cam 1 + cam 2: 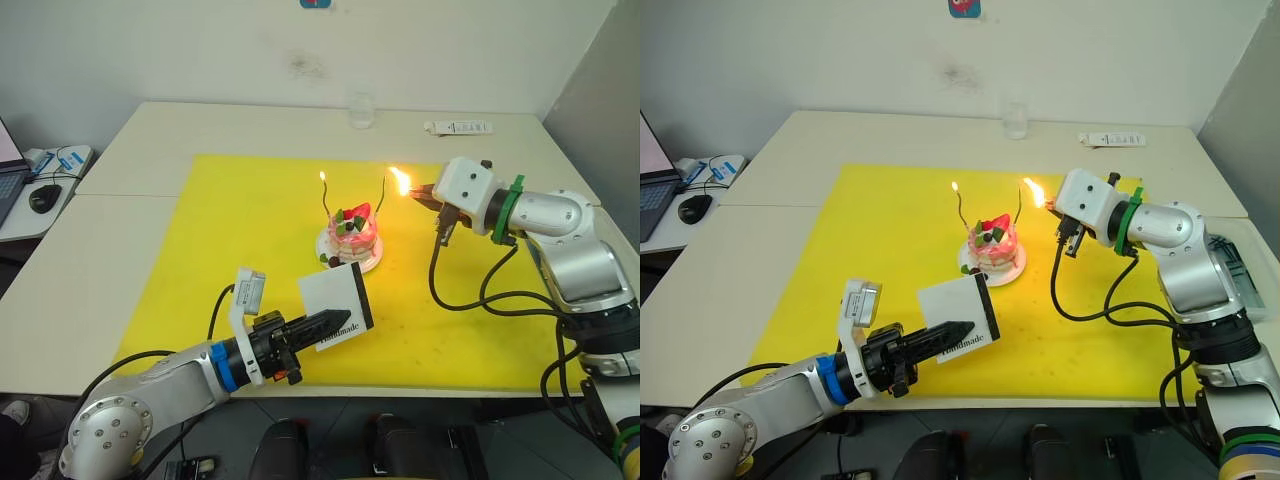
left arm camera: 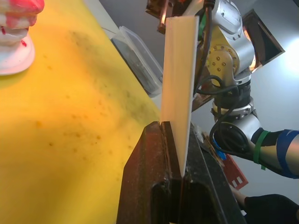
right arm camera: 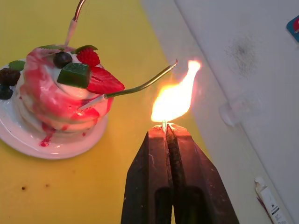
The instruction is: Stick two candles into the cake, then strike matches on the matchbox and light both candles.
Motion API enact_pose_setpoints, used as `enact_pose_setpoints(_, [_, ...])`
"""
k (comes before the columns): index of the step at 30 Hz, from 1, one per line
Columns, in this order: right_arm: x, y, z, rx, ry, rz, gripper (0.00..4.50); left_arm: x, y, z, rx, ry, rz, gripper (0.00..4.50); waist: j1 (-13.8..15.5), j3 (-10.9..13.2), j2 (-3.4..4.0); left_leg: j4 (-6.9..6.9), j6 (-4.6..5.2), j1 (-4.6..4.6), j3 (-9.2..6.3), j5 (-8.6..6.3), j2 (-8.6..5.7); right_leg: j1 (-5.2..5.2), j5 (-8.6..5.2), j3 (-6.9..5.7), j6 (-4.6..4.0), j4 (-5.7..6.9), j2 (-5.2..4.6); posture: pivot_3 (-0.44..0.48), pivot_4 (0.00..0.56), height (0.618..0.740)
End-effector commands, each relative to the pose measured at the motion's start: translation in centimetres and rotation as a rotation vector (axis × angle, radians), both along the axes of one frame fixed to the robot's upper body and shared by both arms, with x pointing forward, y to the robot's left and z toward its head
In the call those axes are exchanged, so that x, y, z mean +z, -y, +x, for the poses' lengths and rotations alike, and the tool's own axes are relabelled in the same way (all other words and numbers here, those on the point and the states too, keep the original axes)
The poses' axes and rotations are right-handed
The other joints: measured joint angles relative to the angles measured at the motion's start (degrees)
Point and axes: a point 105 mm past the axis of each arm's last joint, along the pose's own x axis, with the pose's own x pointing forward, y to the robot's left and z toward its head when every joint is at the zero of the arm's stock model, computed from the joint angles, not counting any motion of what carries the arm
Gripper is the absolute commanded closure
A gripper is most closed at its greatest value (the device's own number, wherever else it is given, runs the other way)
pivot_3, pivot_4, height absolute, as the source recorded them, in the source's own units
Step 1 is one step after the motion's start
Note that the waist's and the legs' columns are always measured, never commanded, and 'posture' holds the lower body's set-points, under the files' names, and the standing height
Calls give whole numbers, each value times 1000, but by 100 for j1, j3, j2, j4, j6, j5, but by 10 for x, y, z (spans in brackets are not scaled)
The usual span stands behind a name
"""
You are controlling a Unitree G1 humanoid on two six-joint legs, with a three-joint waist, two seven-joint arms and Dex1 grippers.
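Note:
The pink-and-white cake (image 1: 352,238) stands on its white plate (image 1: 330,255) in the middle of the yellow mat. Two thin candles stick out of it. The left candle (image 1: 326,198) burns with a small flame. The right candle (image 3: 140,86) leans toward my right gripper (image 3: 166,128), which is shut on a burning match (image 3: 164,124). The match's large flame (image 1: 401,181) reaches just beside that candle's tip, which shows no flame of its own. My left gripper (image 1: 322,323), near the mat's front edge, is shut on the white matchbox (image 1: 337,303) and holds it upright above the mat.
The yellow mat (image 1: 250,250) covers the table's centre. A clear glass (image 1: 361,110) and a white tube (image 1: 457,127) lie at the table's far edge. A side table on the left carries a laptop and a mouse (image 1: 44,198). A clear plastic container (image 2: 140,60) sits beyond the mat's right side.

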Motion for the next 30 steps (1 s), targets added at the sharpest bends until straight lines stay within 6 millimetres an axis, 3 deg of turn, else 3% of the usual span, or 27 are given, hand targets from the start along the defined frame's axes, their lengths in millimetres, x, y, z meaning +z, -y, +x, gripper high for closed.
enact_pose_setpoints(1, [20, -4, 4, -1, 83, 14, 4492, 9, 4, -4, -21, 43, -17, 4500, -1, 1, 1, 0, 0, 0, 1, 0, 0, -1, 0, 2, 0, 0, 0, 0, 150, 740])
enact_pose_setpoints(14, [30, -19, 11, 41, 135, 10, 4492, 9, 6, -3, -25, 46, -22, 4500, -4, 1, 1, 0, 0, -4, 3, 0, 0, -5, 9, 1, 15, 1, 6, 0, 150, 740])
enact_pose_setpoints(30, [34, -22, 12, 52, 155, 3, 4492, 10, 6, 0, -27, 54, -19, 4500, -3, 1, 1, -1, 0, -4, 3, 0, 0, -5, 9, 1, 16, 2, 5, 0, 150, 740])
